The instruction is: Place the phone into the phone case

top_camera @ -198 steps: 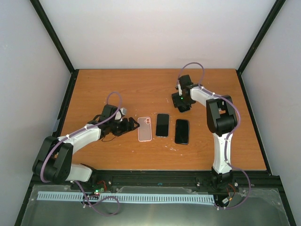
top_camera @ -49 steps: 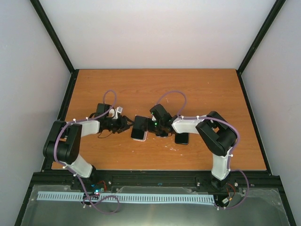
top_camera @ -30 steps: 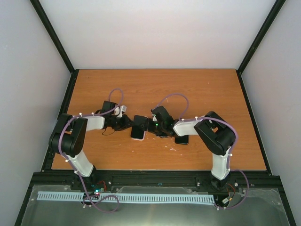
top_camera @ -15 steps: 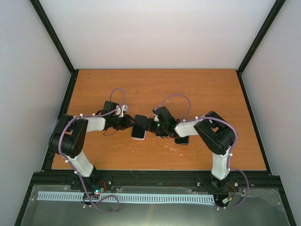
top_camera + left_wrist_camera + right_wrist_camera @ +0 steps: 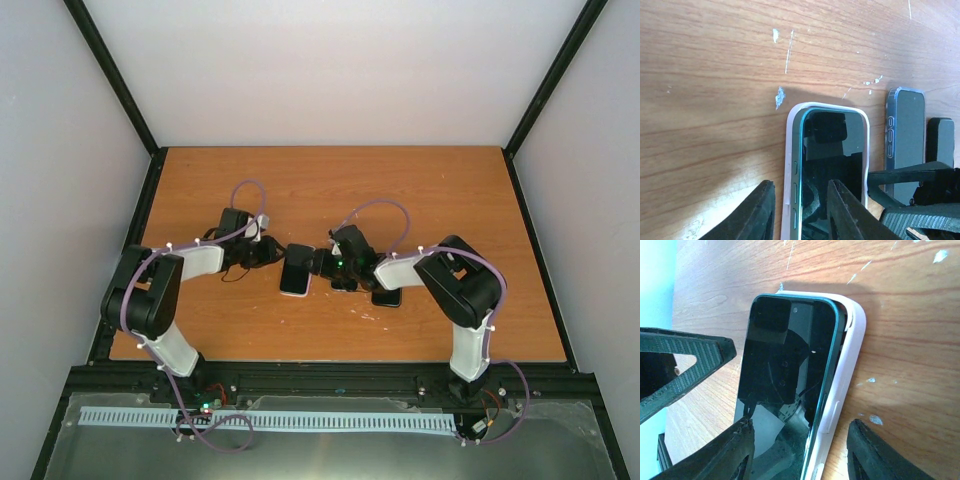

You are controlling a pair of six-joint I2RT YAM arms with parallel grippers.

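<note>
I count three phones, one case and two end effectors on the orange wooden desk (image 5: 420, 200). Nearest my arm bases, a black rectangular phone (image 5: 388, 296) lies flat. Just beyond it and to its left, a blue-rimmed dark phone (image 5: 905, 127) lies flat too, largely covered by the right arm in the overhead view.

Left of that is the pale pink soft phone case (image 5: 852, 347), with the teal-edged black-screened phone (image 5: 785, 365) resting in it. The phone is not seated: in the right wrist view one long edge rides above the case wall.

The right end effector (image 5: 807, 455) is partly open, one finger over the phone's screen and the other outside the case's edge. Opposite it, the left end effector (image 5: 800, 210) is also partly open, one finger outside the case's edge and the other over the screen. I cannot tell whether either touches.
</note>
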